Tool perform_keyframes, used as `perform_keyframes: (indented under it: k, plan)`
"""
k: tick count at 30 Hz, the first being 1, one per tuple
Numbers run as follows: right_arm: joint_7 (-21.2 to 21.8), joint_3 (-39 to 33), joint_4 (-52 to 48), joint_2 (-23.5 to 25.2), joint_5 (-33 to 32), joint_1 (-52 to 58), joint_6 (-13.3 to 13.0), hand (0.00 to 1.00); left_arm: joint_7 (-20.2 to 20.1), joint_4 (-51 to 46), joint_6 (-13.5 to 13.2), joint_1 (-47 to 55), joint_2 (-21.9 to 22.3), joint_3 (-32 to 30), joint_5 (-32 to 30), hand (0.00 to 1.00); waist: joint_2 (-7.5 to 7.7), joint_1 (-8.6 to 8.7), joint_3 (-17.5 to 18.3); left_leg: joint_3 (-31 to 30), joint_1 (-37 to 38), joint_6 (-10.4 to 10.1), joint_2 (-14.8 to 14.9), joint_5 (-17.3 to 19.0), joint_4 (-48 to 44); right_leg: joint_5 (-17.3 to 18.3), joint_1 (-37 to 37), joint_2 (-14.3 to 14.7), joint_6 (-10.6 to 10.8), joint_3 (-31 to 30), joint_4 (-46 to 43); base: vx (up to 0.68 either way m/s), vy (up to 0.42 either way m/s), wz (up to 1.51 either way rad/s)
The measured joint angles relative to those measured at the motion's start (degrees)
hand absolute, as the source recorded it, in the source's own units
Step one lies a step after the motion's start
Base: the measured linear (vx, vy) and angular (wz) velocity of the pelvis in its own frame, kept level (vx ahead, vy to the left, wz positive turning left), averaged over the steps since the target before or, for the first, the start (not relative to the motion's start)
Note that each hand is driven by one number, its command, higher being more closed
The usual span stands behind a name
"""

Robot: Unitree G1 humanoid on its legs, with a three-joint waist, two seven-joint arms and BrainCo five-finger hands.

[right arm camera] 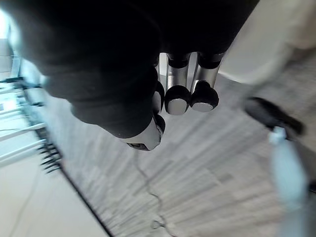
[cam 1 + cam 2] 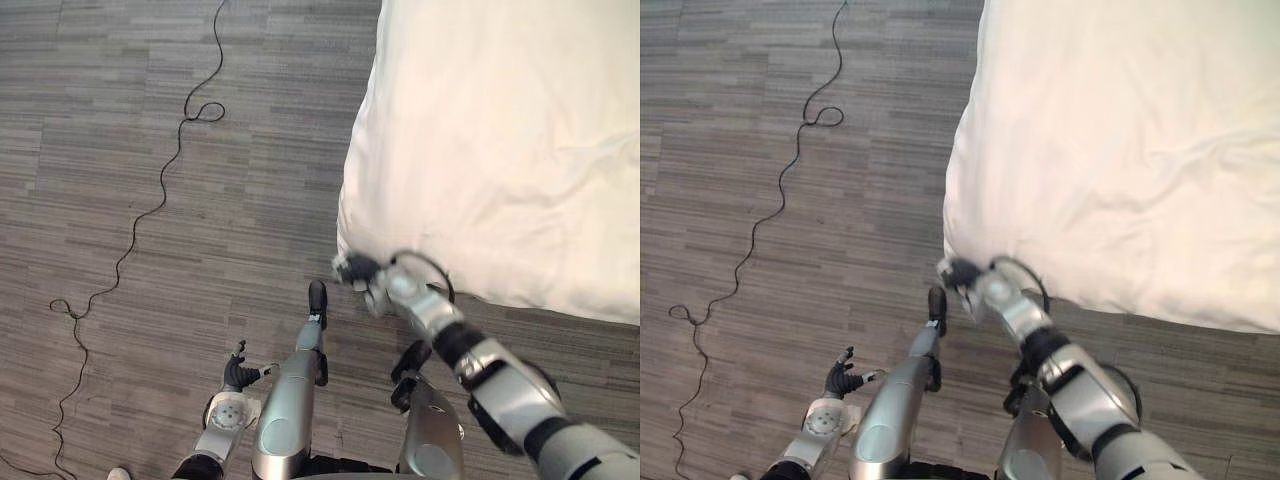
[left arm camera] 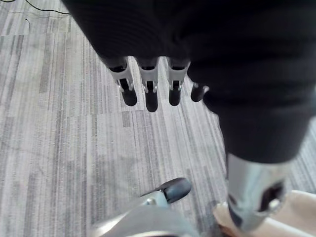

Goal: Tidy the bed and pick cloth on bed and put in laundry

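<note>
Right arm's stretched out forward, right hand [image 2: 358, 270] curled up with nothing in it. Left hand [image 2: 237, 373] hangs low at the side, fingers loose and relaxed.

bed [image 2: 500, 150] corner: obstacle at right | floor [image 2: 150, 250]: open at left
</note>
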State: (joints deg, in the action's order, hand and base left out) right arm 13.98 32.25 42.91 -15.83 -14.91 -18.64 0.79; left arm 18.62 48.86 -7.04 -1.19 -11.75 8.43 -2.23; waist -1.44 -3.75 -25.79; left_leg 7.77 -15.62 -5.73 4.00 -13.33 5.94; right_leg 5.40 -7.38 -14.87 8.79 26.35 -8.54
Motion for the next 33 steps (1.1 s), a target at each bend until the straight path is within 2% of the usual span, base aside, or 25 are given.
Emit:
perform_keyframes:
  k: [1, 2, 4, 7, 11, 14, 16, 21, 23, 24, 26, 27, 28, 29, 31, 33]
  plan:
    - [0.4, 0.0, -1.2, 0.0, 0.2, 1.0, -1.0, 1.00, 0.0, 0.6, 0.1, 0.2, -0.4, 0.0, -0.1, 0.00, 0.59, 0.43, 0.6, 0.4, 0.5, -0.1, 0.2, 0.1, 0.0, -0.2, 0.4, 0.1, 0.2, -0.3, 0.1, -0.01, -0.044, -0.52]
    - [1.9, 0.4, -6.8, -0.3, 0.3, 4.3, -4.6, 1.00, 0.0, 2.2, 0.2, 0.9, -0.9, 0.0, -0.8, 0.00, 1.94, 0.69, 2.9, 1.7, 2.0, 0.2, 0.9, 1.0, 0.0, -0.5, 1.3, 0.8, 0.1, -1.6, 1.2, -0.01, -0.039, -0.51]
    - [3.8, 2.5, -16.2, -0.3, -0.1, 7.6, -8.9, 1.00, 0.0, 4.0, 0.3, 2.3, -1.2, -0.1, -1.2, 0.00, 3.45, 0.75, 7.1, 3.4, 4.0, 0.2, 1.7, 2.2, 0.0, -0.5, 2.6, 1.8, 0.1, -3.0, 2.9, 0.00, -0.044, -0.53]
    - [6.8, 6.4, -30.2, 0.7, -3.2, 9.0, -12.0, 1.00, 0.0, 6.2, 1.5, 4.3, -1.0, 0.0, -1.8, 0.00, 4.24, 1.03, 13.3, 5.3, 7.3, -0.1, 2.2, 3.9, 0.1, -0.7, 5.6, 2.4, 0.0, -4.1, 5.0, 0.06, -0.037, -0.31]
    - [9.2, 6.0, -41.7, 5.0, -12.4, 5.8, -11.2, 1.00, 0.0, 7.8, 3.6, 6.7, -0.9, 0.4, -2.2, 0.00, 4.71, 1.23, 18.9, 7.3, 10.1, -0.6, 2.8, 5.1, 0.4, -1.0, 7.7, 2.9, -0.7, -5.5, 6.2, 0.08, -0.029, -0.22]
    - [9.7, 1.3, -46.9, 6.2, -24.1, 0.4, -6.8, 1.00, -0.1, 9.2, 4.1, 7.2, -1.0, 0.2, -2.2, 0.00, 5.07, 1.42, 20.1, 7.6, 11.7, -0.7, 3.3, 4.9, 0.4, -1.9, 9.5, 3.6, -0.7, -6.0, 6.7, 0.06, -0.033, -0.09]
    - [8.1, -1.7, -47.4, 6.5, -28.3, -1.3, -4.7, 1.00, -0.1, 9.2, 4.1, 7.9, -1.0, -0.3, -2.2, 0.00, 5.26, 1.62, 20.8, 7.6, 11.9, -0.8, 3.6, 4.9, 0.4, -2.0, 9.6, 4.0, -0.9, -6.1, 6.8, 0.02, -0.028, -0.05]
    - [-1.6, -2.7, -43.9, 7.2, -27.8, -1.2, -1.3, 1.00, -0.6, 9.4, 4.1, 9.2, -0.7, -2.3, -2.3, 0.00, 4.84, 2.00, 20.5, 8.2, 13.3, -1.1, 4.0, 4.9, 0.4, -2.1, 11.1, 4.3, -1.0, -5.9, 7.1, 0.00, -0.004, -0.02]
    - [-5.8, -2.9, -38.9, 7.4, -26.4, -1.5, -0.9, 1.00, -1.2, 9.4, 4.1, 9.4, -0.6, -2.4, -2.4, 0.00, 4.27, 1.88, 20.1, 8.5, 13.0, -1.2, 4.3, 4.9, 0.4, -2.1, 10.7, 4.5, -1.1, -6.3, 7.1, -0.08, 0.004, -0.07]
    - [-8.3, -4.1, -33.9, 8.1, -25.6, -3.4, -0.7, 1.00, -1.4, 9.1, 4.0, 8.9, -0.7, -2.3, -2.9, 0.00, 3.81, 1.79, 19.6, 8.6, 10.6, -1.3, 4.9, 4.6, 0.4, -2.1, 7.6, 4.9, -1.5, -6.6, 6.4, -0.14, 0.022, -0.12]
    - [-10.5, -7.8, -26.4, 9.0, -25.1, -8.2, -0.9, 1.00, -1.5, 9.0, 3.8, 6.8, -0.7, -2.0, -3.3, 0.00, 2.98, 1.80, 16.6, 8.6, 7.5, -1.2, 5.6, 4.0, 0.4, -2.7, 4.0, 5.2, -2.6, -7.1, 5.4, -0.14, 0.030, -0.13]
    - [-11.9, -10.6, -21.7, 8.5, -24.2, -12.5, -1.0, 1.00, -1.6, 9.0, 3.7, 4.9, -0.5, -1.6, -3.3, 0.00, 2.61, 1.71, 13.6, 8.6, 6.2, -1.3, 5.7, 3.4, 0.4, -3.4, 2.4, 5.4, -2.7, -7.7, 4.8, -0.17, 0.037, -0.10]
    - [-13.0, -13.6, -17.1, 7.3, -23.2, -16.5, -1.4, 1.00, -1.5, 8.8, 3.6, 3.0, -0.2, -1.3, -3.2, 0.00, 1.41, 1.53, 10.4, 8.6, 5.0, -1.3, 5.7, 3.0, 0.2, -4.2, 1.1, 5.5, -2.7, -8.0, 4.6, -0.17, 0.043, -0.08]
    - [-13.7, -15.5, -14.2, 6.1, -23.2, -19.2, -1.9, 1.00, -1.4, 8.4, 3.5, 1.8, -0.2, -0.8, -3.1, 0.00, 0.69, 1.44, 8.3, 8.6, 4.3, -1.1, 5.6, 2.9, 0.1, -4.7, 0.3, 5.4, -2.6, -8.2, 4.6, -0.21, 0.058, -0.06]
    - [-15.3, -21.0, -6.9, 1.7, -23.4, -25.3, -2.9, 1.00, -1.1, 7.0, 3.5, -0.7, 0.0, 0.3, -1.7, 0.00, -1.66, 1.21, 4.2, 8.6, 2.0, -0.4, 5.3, 1.5, 0.1, -6.5, -2.3, 5.1, -2.5, -8.6, 4.8, -0.14, 0.045, -0.11]
    - [-15.5, -24.6, -5.5, -1.2, -23.8, -26.1, -3.8, 1.00, -1.0, 6.2, 3.5, -2.0, 0.2, 0.5, -0.9, 0.00, -2.22, 1.25, 2.3, 8.8, 1.4, -0.1, 4.9, 1.0, 0.1, -7.1, -3.1, 4.9, -2.1, -9.2, 4.9, -0.01, 0.033, -0.09]
